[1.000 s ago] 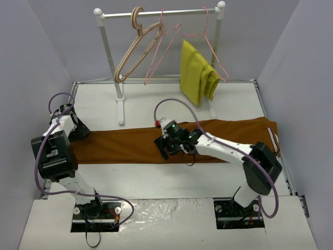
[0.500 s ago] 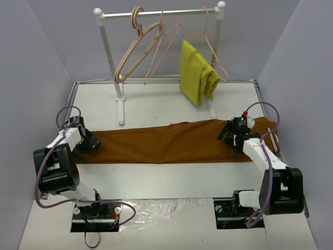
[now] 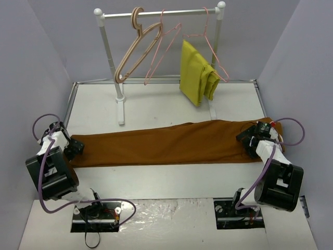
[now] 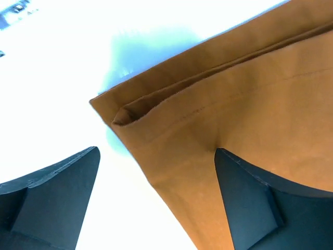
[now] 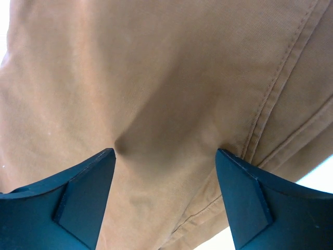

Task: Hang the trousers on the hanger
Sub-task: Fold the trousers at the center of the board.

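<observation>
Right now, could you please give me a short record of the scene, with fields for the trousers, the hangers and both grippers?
trousers: laid flat, lengthwise across the table, on no hanger
left gripper: open, astride the edge of the hem end
right gripper: open, pressing into the cloth at the waistband end
hanger: pink wire, empty, hooked on the rack
wooden hanger: empty, on the same rail
second pink hanger: carries the yellow garment
</observation>
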